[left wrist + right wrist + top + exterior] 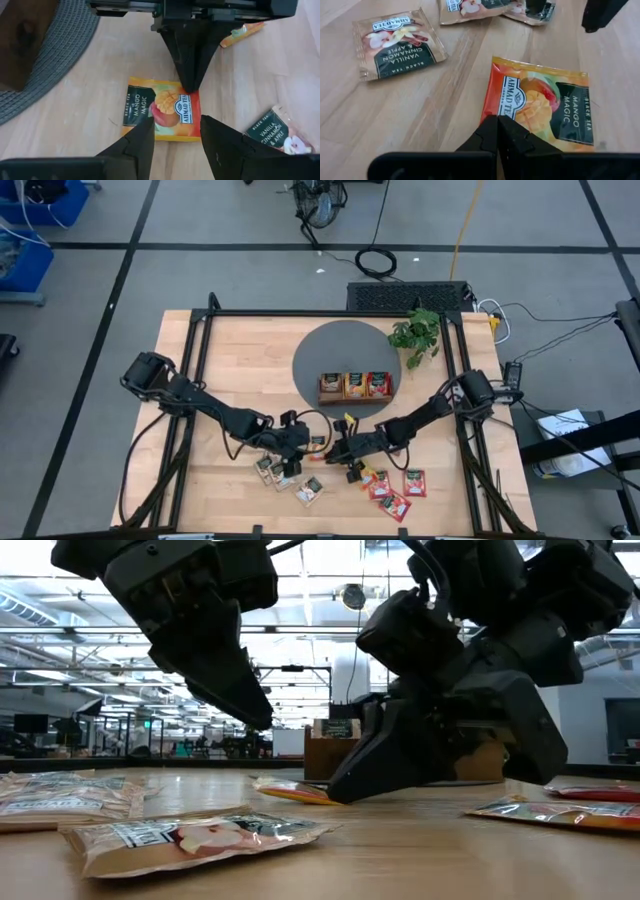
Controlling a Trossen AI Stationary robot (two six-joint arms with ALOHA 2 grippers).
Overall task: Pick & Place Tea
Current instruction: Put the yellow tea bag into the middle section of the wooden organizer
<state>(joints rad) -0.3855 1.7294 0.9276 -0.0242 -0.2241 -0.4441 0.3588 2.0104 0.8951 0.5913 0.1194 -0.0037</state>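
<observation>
An orange mango tea sachet (150,112) lies flat on the wooden table between my two grippers. My left gripper (177,121) is open and hangs over the sachet's near edge, a finger to either side, clear of it; the low view shows it (250,710) above the table. My right gripper (498,120) is shut and slants down from the table's right, its tip at the opposite edge of the same sachet (540,112). In the low view that tip (335,795) is down at table height beside the sachet (285,790). My right gripper sets its shut fingertips (189,85) on the mango sachet's edge (495,111), near one corner. The fingers slant down from the table's right. The sachet lies flat on the table.
Beige vanilla sachets (285,472) lie near the front on the left, and another (397,42) lies beside the mango one. Red sachets (395,490) lie front right. A wooden tray (355,398) holding sachets stands on a grey round mat (320,360); a plant (420,332) is behind it.
</observation>
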